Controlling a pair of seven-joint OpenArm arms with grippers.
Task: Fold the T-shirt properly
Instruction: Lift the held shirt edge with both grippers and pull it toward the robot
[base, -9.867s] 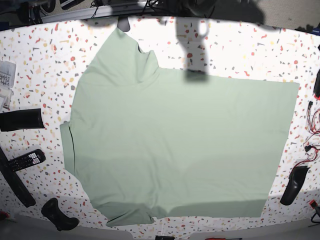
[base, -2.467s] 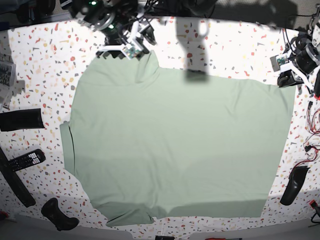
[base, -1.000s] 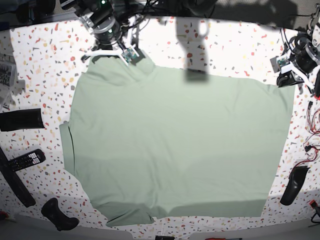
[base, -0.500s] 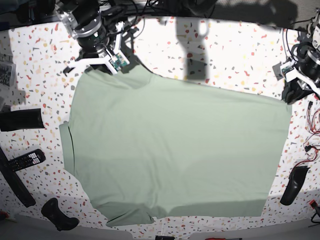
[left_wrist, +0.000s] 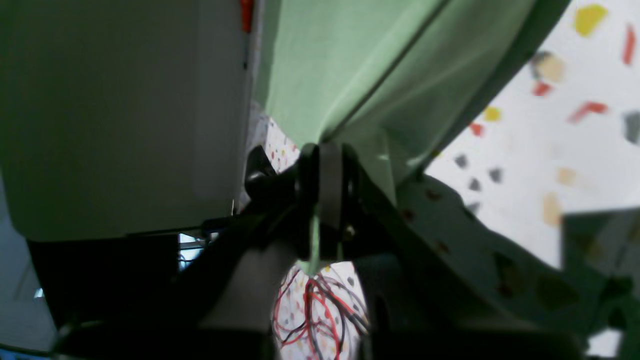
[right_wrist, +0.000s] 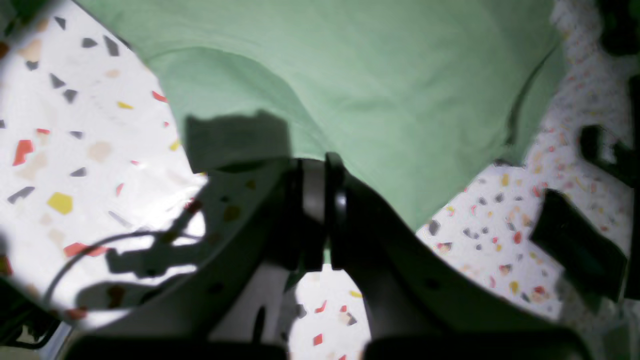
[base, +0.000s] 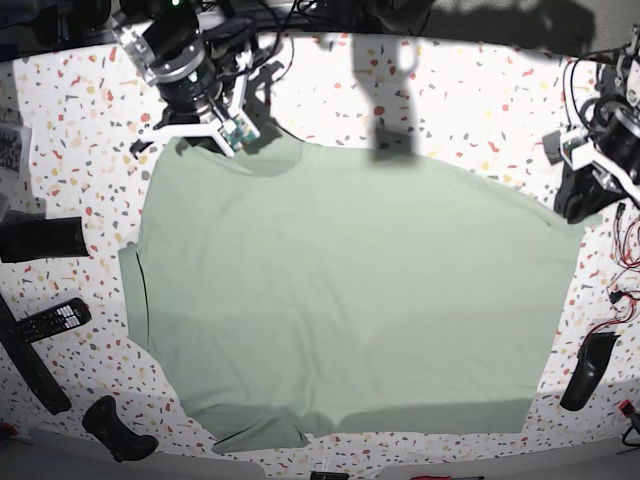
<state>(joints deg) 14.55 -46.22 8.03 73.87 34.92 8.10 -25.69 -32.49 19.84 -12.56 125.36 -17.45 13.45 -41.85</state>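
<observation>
The pale sage-green T-shirt (base: 350, 300) lies spread over the speckled table. In the base view my right gripper (base: 205, 140) is at the shirt's far left corner, shut on the fabric there. My left gripper (base: 578, 205) is at the far right corner, also shut on the cloth. The right wrist view shows the T-shirt (right_wrist: 375, 75) running into the closed right gripper (right_wrist: 315, 210). In the left wrist view a hemmed edge of the T-shirt (left_wrist: 350, 60) is pinched in the left gripper (left_wrist: 320, 195), and a sliver of cloth hangs below the tips.
A remote control (base: 52, 320) and a black cylinder (base: 42, 240) lie at the left edge, with a black handle (base: 118, 430) near the front left. Red wires (base: 625, 260) and a black tool (base: 585, 370) lie at the right edge.
Both grippers have drawn the shirt's far edge toward the near side. The right gripper also moved left, lifting the sleeve; the far right corner has moved inward.
</observation>
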